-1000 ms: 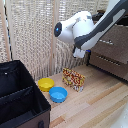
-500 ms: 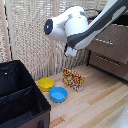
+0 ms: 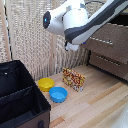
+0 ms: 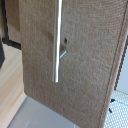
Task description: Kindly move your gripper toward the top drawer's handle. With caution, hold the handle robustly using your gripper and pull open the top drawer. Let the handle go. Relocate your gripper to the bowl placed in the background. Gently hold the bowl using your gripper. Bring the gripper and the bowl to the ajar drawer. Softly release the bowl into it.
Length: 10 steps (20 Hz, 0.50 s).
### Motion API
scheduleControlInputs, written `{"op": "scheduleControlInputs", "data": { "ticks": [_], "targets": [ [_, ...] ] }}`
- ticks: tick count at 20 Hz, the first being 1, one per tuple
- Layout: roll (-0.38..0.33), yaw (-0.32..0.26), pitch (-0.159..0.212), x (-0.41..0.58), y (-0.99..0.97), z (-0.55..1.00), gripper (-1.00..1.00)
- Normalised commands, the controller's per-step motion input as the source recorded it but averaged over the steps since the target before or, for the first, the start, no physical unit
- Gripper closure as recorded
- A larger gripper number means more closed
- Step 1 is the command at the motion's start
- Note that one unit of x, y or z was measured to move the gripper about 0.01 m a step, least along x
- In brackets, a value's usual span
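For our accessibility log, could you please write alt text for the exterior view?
A bulky white robot arm reaches toward a brown dresser at the exterior view's right, its upper drawer open. On the wooden table top sit a yellow bowl, a blue bowl, a patterned box and a black bin.
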Motion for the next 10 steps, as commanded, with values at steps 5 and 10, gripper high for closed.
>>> {"op": "scheduleControlInputs", "data": {
  "ticks": [5, 10],
  "targets": [
    [0.338, -0.226, 0.029, 0.180, 0.12, 0.04, -1.00],
    [0.375, -0.200, 0.041, 0.210, 0.15, 0.00, -1.00]
  ]
}}
